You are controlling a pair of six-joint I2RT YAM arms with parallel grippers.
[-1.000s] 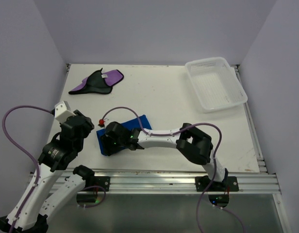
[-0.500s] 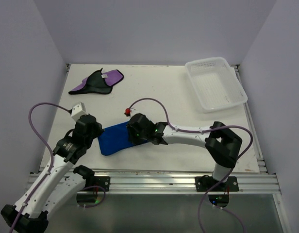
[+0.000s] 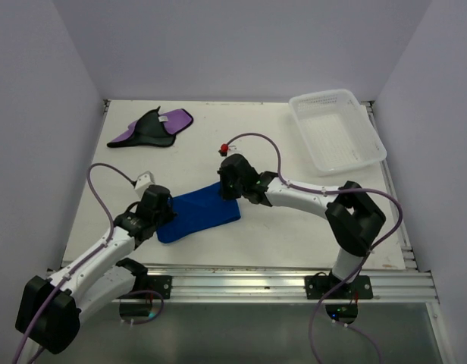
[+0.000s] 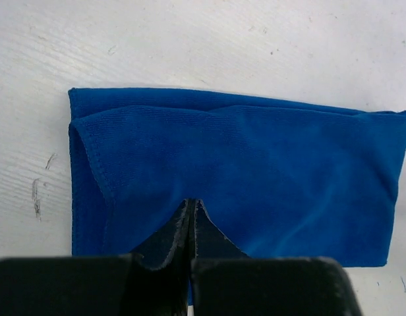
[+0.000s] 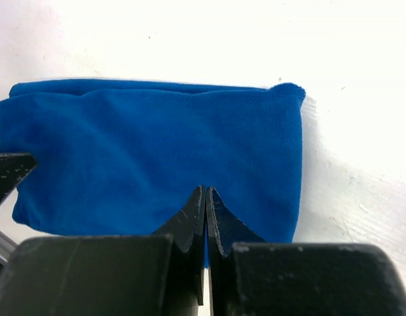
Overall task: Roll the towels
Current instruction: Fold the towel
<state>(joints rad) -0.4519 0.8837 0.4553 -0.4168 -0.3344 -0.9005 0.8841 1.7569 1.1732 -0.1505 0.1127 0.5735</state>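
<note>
A bright blue towel [image 3: 199,213] lies folded flat on the white table, between my two grippers. My left gripper [image 3: 170,214] is at its left end, shut, its fingertips [image 4: 192,201] pressed together over the cloth [image 4: 249,158] with nothing between them. At the towel's far right corner my right gripper [image 3: 228,192] is shut too, and it hovers over the blue cloth [image 5: 150,145] near its edge. The purple towel with a black side and a white tag [image 3: 151,127] lies crumpled at the back left, away from both arms.
A white mesh basket [image 3: 336,129] stands at the back right corner. Purple cables loop over both arms. A metal rail [image 3: 241,282] runs along the table's near edge.
Both grippers closed. The right gripper swung from the towel's left side to its right end. The left gripper came in toward the towel's left end. The towel still lies folded.
</note>
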